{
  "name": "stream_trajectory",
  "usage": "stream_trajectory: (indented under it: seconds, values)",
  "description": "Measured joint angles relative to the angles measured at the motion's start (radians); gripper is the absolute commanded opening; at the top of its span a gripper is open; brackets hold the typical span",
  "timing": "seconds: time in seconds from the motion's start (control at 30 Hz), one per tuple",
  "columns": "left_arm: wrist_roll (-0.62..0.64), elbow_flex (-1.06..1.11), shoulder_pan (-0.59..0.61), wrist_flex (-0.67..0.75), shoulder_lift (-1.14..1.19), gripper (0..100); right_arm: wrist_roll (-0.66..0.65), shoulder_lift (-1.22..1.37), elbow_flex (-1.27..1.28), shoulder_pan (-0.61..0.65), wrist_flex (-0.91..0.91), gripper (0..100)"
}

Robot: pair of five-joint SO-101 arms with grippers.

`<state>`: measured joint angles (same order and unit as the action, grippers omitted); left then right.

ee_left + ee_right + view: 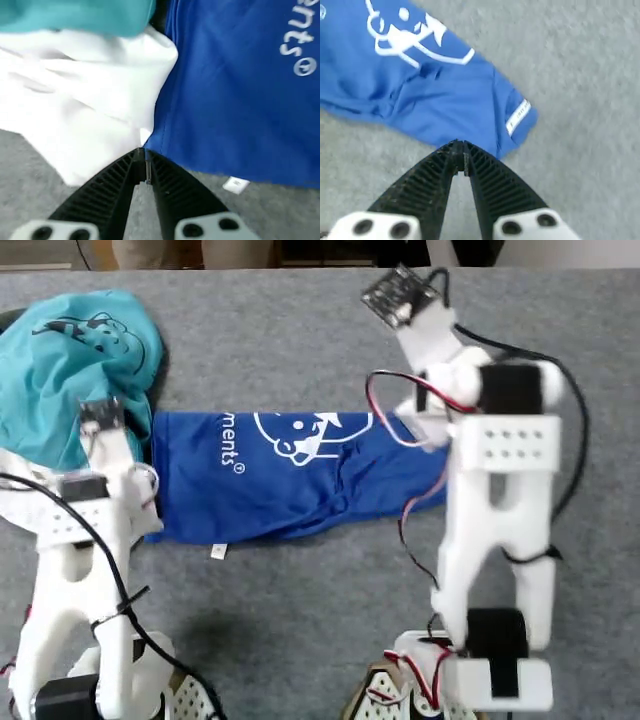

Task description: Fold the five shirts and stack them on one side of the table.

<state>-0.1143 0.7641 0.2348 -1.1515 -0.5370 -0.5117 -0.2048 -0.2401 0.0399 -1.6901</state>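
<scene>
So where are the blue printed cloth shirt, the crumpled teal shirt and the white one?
Blue printed cloth shirt (290, 495): high view, plain cloth below the print.
Crumpled teal shirt (60, 380): high view, middle of the heap.
White cloth shirt (85, 100): left wrist view, its bunched middle.

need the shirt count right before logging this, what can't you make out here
- High view: shirts under the teal shirt; left arm and frame edge cover the pile.
- High view: the blue shirt's right end, behind the right arm.
- Left wrist view: white shirt cut off at the edge.
- Wrist views: whether the shut jaws pinch cloth; their tips hide it.
</scene>
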Motion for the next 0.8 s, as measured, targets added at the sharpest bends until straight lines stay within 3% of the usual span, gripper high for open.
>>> stream_trajectory:
  seconds: [0.17, 0.4, 0.8]
  values:
    - [0.005, -0.262, 0.000, -0.143, 0.021, 15, -0.038, -0.121, 0.046, -0.043, -0.017, 0.2]
    - [0.014, -0.365, 0.000, -0.120, 0.330, 15, -0.046, -0.258, 0.264, -0.043, 0.040, 0.2]
    - [0.014, -0.732, 0.000, -0.120, 0.845, 15, -0.104, -0.485, 0.589, -0.043, 0.126, 0.2]
